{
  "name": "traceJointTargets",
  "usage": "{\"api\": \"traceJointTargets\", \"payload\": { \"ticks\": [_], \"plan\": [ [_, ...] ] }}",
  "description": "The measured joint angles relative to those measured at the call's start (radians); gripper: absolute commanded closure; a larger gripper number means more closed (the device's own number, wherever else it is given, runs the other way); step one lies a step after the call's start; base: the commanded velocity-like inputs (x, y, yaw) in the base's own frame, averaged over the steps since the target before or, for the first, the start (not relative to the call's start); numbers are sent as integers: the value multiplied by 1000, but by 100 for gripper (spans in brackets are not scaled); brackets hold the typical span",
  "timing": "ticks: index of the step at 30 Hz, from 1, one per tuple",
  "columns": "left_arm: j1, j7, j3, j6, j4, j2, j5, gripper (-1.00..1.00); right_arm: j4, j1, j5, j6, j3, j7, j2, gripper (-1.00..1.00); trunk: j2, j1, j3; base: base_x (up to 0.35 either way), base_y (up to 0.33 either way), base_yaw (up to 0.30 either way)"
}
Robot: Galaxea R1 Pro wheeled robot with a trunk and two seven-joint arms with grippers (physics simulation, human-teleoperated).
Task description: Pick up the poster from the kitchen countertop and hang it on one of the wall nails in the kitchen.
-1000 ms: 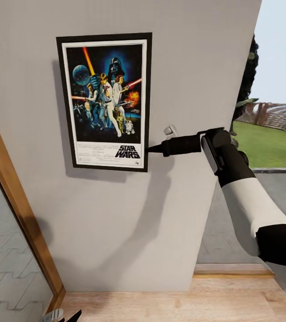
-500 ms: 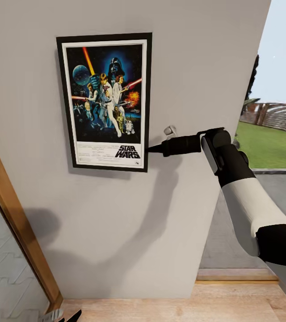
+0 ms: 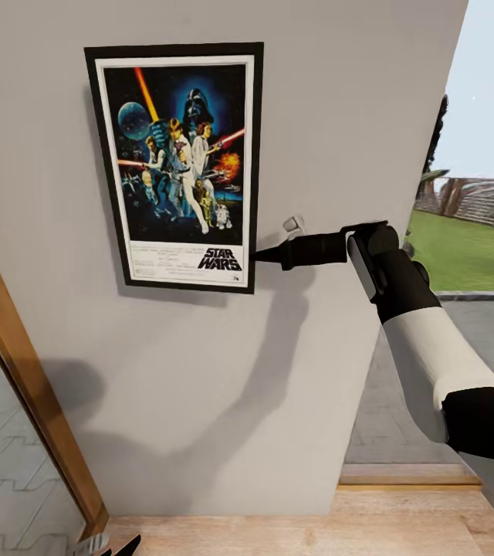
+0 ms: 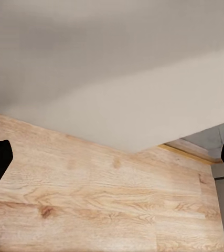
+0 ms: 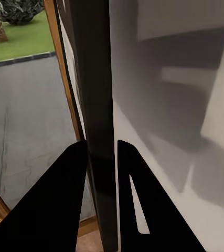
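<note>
The poster [image 3: 177, 166], black-framed with a white border and the STAR WARS logo at its foot, stands upright against the pale grey wall [image 3: 340, 116]. My right gripper [image 3: 256, 256] is shut on the poster's lower right edge. In the right wrist view the dark frame edge [image 5: 96, 105] runs between the two black fingers of that gripper [image 5: 102, 152]. My left gripper [image 3: 108, 547] hangs low near the floor, open, its fingertips far apart [image 4: 113, 160] with nothing between them. The wall nails are hidden, and the kitchen countertop is out of view.
A wooden door frame [image 3: 23, 363] slants along the left beside glass. Light wood floor [image 3: 316, 525] lies below the wall. To the right, past the wall's end, an opening gives onto pavement and lawn [image 3: 471, 239].
The view shifted a little at first. Since half a second ago the poster's top has risen and its upper left corner has swung outward, while my right arm stayed in place.
</note>
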Motion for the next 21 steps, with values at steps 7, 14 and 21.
{"api": "traceJointTargets", "payload": {
  "ticks": [7, 14, 21],
  "plan": [
    [0, 0, 0, 0, 0, 1, 0, -100, 0, 22, 0, -16, 0, 0, 0, 100, 0, 0, 0, 0, 0, 0],
    [0, 0, 0, 0, 0, 0, 0, -100, 0, 39, 0, -20, 0, 0, 0, 100, 0, 0, 0, 0, 0, 0],
    [0, 0, 0, 0, 0, 0, 0, -100, 0, 47, 0, -22, 0, 0, 0, 100, 0, 0, 0, 0, 0, 0]
  ]
}}
